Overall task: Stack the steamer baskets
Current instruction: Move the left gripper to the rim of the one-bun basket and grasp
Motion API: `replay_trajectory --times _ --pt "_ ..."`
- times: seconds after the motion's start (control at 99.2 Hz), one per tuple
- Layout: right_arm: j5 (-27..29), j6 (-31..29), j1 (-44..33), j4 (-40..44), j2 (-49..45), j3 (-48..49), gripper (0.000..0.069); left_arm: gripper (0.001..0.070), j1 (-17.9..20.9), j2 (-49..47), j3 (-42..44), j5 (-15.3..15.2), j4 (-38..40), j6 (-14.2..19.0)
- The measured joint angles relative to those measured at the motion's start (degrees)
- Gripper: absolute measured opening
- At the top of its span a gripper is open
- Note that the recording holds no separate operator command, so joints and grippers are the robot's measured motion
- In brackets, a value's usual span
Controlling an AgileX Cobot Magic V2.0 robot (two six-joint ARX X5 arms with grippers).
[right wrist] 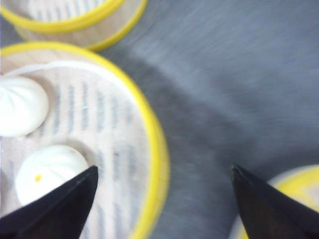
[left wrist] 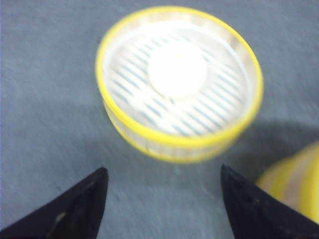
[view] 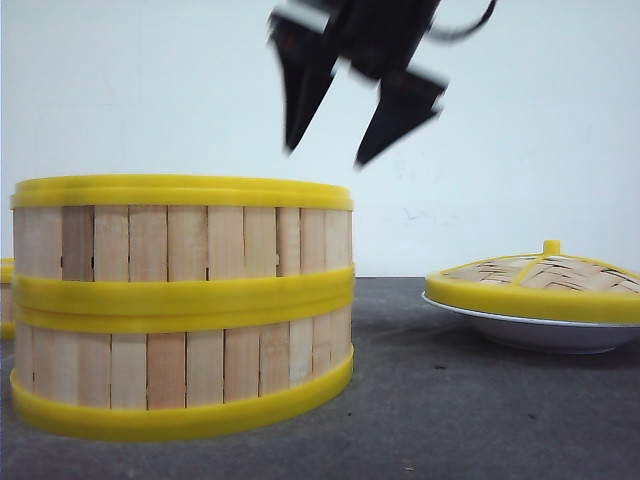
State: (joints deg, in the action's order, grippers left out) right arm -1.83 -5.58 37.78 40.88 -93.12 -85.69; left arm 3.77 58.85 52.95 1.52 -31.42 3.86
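Note:
Two steamer baskets stand stacked at the left of the front view, the upper one (view: 180, 235) on the lower one (view: 180, 365). A sliver of a third basket (view: 4, 295) shows at the far left edge. My right gripper (view: 325, 157) hangs open high above the stack's right rim. In the right wrist view it (right wrist: 164, 168) straddles the upper basket's rim (right wrist: 155, 149); two white buns (right wrist: 20, 112) lie inside. My left gripper (left wrist: 163, 168) is open over bare table, just short of the single basket (left wrist: 219, 104), which holds one bun (left wrist: 177, 69). All views are motion-blurred.
A domed woven lid (view: 545, 278) with a yellow rim rests on a white plate (view: 545, 335) at the right. The tabletop (view: 450, 400) is dark grey, with a white wall behind. The stack's edge (left wrist: 299, 184) shows beside my left gripper.

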Motion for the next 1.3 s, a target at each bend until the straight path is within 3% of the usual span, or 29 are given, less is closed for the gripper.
replay_trajectory --times 0.181,0.353,0.625,0.797,0.877,1.089,1.301 --pt "2.4 1.8 -3.1 4.6 7.6 -0.1 0.0529 0.0435 3.6 12.3 7.3 0.0 1.1 0.0" --pt "3.5 2.3 -10.8 8.5 12.6 1.2 0.0529 0.0435 5.6 23.3 12.1 0.0 2.6 0.0" --pt "3.4 2.8 -24.6 9.2 25.6 16.8 0.0529 0.0435 6.6 35.6 17.4 0.0 3.9 0.0" --pt "3.4 2.9 -28.2 12.1 33.0 23.5 0.0529 0.0424 6.6 40.5 18.4 0.0 7.1 0.0" --pt "3.4 2.9 -28.2 12.8 35.2 23.5 0.0529 0.0364 6.6 42.4 18.4 0.0 7.9 0.0" --pt "3.4 2.9 -28.2 14.0 38.5 23.5 0.0529 0.0087 6.5 44.7 18.4 -0.1 10.1 0.6" --pt "3.3 2.9 -28.2 18.2 40.6 23.5 0.0529 0.0027 6.6 45.2 18.6 0.0 12.2 0.7"
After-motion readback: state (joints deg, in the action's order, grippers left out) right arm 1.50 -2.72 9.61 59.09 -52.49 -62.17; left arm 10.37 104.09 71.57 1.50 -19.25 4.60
